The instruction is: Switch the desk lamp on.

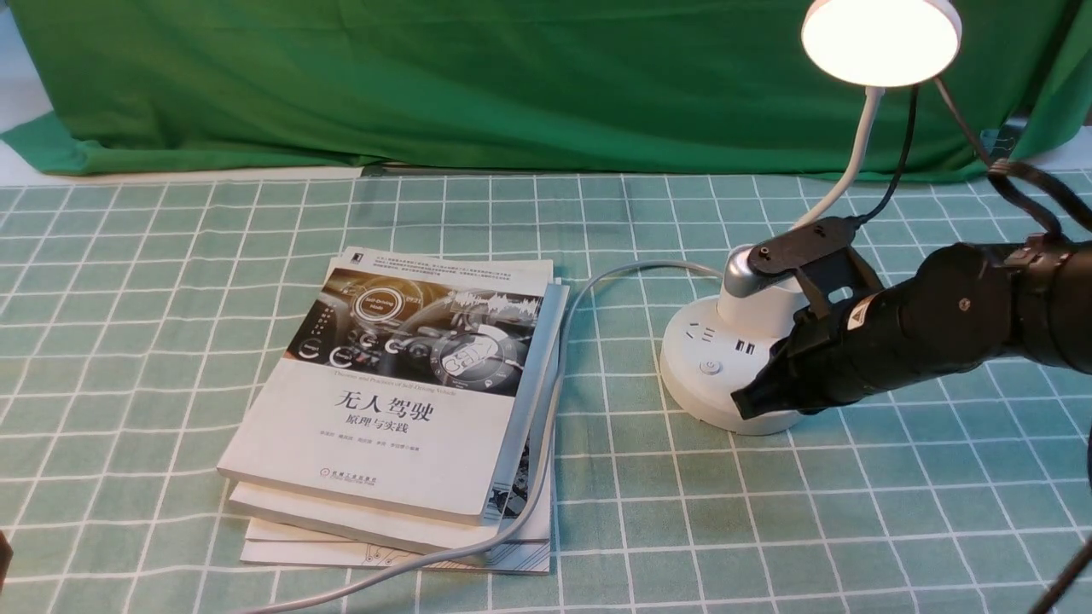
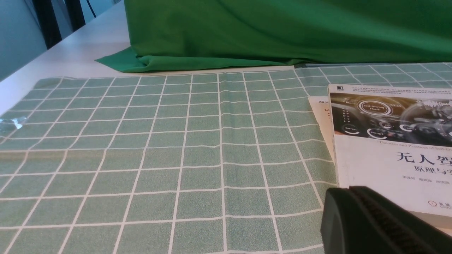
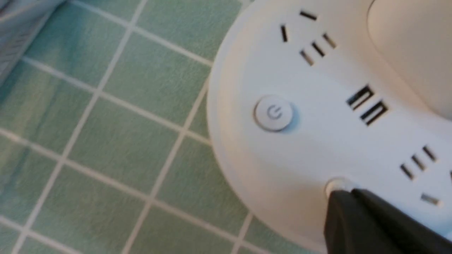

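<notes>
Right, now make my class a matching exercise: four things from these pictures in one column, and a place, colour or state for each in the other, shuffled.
Things
1. Lamp head
2. Book stack
3. Hanging cloth
4. Right fingers

Places, colours, states
A. Green, behind the table
B. Shut, at a button on the lamp base
C. Glowing
D. Left of the lamp base in the front view, a grey cable running across it

Pairs: 1-C, 2-D, 3-A, 4-B
</notes>
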Tool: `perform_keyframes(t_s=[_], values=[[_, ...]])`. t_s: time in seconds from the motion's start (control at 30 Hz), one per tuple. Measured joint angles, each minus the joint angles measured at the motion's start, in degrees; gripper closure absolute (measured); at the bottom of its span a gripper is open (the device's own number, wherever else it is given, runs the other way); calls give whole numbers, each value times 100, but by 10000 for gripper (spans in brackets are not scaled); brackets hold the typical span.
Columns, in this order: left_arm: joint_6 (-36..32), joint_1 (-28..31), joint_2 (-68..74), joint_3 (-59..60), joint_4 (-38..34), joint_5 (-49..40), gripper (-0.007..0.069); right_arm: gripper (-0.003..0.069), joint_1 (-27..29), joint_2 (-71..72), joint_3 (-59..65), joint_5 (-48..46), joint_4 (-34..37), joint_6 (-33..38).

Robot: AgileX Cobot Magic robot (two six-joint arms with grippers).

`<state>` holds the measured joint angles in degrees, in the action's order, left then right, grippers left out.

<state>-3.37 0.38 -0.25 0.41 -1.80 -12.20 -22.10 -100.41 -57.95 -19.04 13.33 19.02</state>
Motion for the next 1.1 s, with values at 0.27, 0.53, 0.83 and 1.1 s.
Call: perform_keyframes(t_s=[0.27, 0.53, 0.83, 1.1], values=[[0, 0, 0, 0, 0, 0, 603, 628, 59, 2081, 607, -514, 11, -385], [0, 0, 0, 0, 0, 0, 603, 625, 59, 5177, 2128, 627, 11, -539], [0, 0, 0, 0, 0, 0, 603, 620, 59, 7314, 3018, 1386, 6, -577], [0, 0, 0, 0, 0, 0, 603, 605, 59, 7517, 3140, 1411, 6, -577]])
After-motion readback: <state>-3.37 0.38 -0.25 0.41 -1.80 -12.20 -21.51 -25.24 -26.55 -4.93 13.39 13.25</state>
